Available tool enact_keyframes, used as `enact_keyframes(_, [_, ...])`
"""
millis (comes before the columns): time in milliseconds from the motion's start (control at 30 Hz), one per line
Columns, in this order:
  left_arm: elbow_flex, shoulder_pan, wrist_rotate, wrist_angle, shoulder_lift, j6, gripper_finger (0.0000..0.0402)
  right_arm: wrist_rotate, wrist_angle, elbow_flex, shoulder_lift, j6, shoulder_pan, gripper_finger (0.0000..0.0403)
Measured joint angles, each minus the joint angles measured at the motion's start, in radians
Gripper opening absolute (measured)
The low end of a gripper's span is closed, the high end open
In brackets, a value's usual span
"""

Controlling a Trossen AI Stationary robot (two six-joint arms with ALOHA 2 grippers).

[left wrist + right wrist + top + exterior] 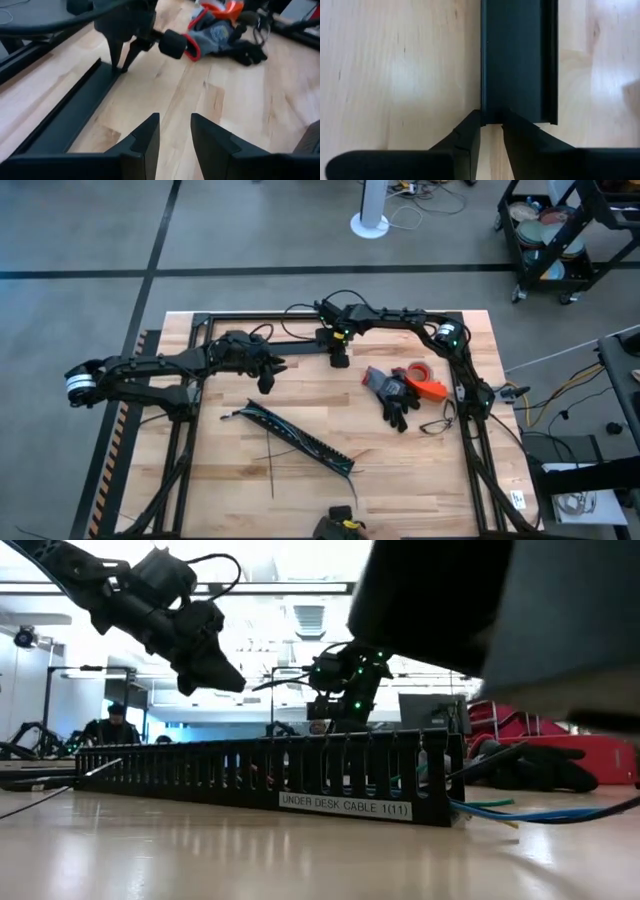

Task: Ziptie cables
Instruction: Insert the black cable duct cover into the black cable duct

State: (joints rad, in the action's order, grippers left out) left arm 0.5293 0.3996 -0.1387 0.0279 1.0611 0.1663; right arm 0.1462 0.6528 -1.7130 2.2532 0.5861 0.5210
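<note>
The black comb-toothed duct [300,438] lies slantwise on the table's near half. Thin dark zipties [271,475] lie flat beside its near side. A pair of glasses rests on the table right of the gloves. My left gripper [268,375] hovers open above bare wood left of centre, with nothing between its fingers [150,135]. My right gripper [491,120] points down at the right end of a long black channel [517,60] on the far half, its fingers a narrow gap apart. My right gripper's fingertips [472,122] stand at the end edge of the black channel [492,112], coming from above. I cannot tell whether they touch it. The channel lies flat on the table.
Dark gloves [393,395], a red tape roll [418,370] and an orange tool [430,389] lie on the right half. Blue and green wires [520,810] stick out of the duct's end. A black frame [200,330] edges the table. Bare wood lies between duct and channel.
</note>
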Motion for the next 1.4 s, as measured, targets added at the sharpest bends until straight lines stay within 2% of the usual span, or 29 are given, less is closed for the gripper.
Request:
enact_keyframes(200, [-0.016,0.0,0.0,-0.011,0.0,-0.081,0.0098,-0.047,0.078,-0.006,-0.023,0.0,-0.001,0.0048])
enact_keyframes(367, [-0.016,0.0,0.0,0.002,0.0,-0.147,0.0098,-0.049,0.171,-0.018,-0.08,0.026,0.005,0.0006])
enact_keyframes(533, [-0.016,0.0,0.0,0.024,0.01,-0.161,0.0098,-0.047,0.247,-0.015,-0.097,0.025,-0.003,0.0001])
enact_keyframes(667, [-0.017,0.0,0.0,0.047,0.024,-0.16,0.0098,-0.045,0.188,-0.016,-0.103,0.036,-0.003,0.0009])
enact_keyframes(800, [-0.017,-0.002,0.0,0.055,0.026,-0.146,0.0098,0.009,0.138,-0.002,-0.073,0.124,0.007,0.0026])
enact_keyframes(900, [-0.02,-0.004,-0.002,0.052,0.027,-0.128,0.0098,0.01,0.086,0.022,-0.07,0.184,0.018,0.0042])
enact_keyframes(1133, [-0.021,-0.004,-0.002,0.065,0.031,-0.128,0.0098,0.038,0.021,0.047,-0.064,0.215,0.036,0.0076])
enact_keyframes(1267, [-0.021,-0.004,-0.002,0.103,0.032,-0.127,0.0098,0.082,0.016,0.048,-0.031,0.217,0.05,0.0069])
enact_keyframes(1400, [-0.021,-0.004,-0.002,0.12,0.045,-0.127,0.0098,0.06,0.036,0.043,-0.006,0.217,0.05,0.0044])
